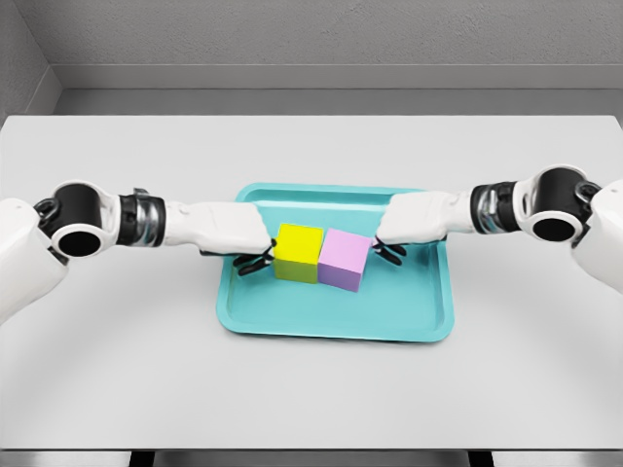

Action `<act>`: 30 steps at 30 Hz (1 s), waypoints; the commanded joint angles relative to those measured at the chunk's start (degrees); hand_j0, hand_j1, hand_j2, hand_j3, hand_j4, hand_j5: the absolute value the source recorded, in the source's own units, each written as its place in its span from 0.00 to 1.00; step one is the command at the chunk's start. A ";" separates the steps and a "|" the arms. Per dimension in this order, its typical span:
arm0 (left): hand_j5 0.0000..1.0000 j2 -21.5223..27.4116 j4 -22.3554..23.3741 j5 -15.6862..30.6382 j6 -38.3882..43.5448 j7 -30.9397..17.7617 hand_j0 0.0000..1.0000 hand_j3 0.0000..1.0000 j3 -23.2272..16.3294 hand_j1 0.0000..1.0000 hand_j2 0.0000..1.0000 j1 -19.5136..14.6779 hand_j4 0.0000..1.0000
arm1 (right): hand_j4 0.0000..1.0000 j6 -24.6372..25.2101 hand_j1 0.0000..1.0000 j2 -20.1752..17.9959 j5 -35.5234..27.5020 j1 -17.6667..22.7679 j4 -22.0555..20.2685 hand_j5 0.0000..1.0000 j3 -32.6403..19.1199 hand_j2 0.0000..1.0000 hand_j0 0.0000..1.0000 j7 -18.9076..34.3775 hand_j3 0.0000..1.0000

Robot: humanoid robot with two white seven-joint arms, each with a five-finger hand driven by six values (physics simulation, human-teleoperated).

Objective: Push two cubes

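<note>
We have a single view, from the head, looking forward and steeply down onto the white table (311, 389) from fairly near. The far table edge and grey wall (321, 34) lie at the top; our arms enter from both lower sides, framing the teal tray (336, 329) at centre.

1. No text, label, brand, number or sign can be read anywhere in the head view.
2. No lettering or marking is seen on the faces of the yellow cube (298, 252) and the pink cube (344, 260).
3. No print or stamp is seen on the teal tray (336, 321).
4. No writing is carried by the worktop (311, 389).
5. No logo or serial marking can be made out on the white arms.
</note>
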 commanded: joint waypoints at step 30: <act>0.10 -8.87 24.65 -0.97 0.14 0.01 0.10 0.10 9.11 0.10 0.10 -5.45 0.10 | 0.25 0.08 0.25 1.46 -0.09 -0.79 -0.42 0.25 1.94 0.25 0.25 -0.02 0.25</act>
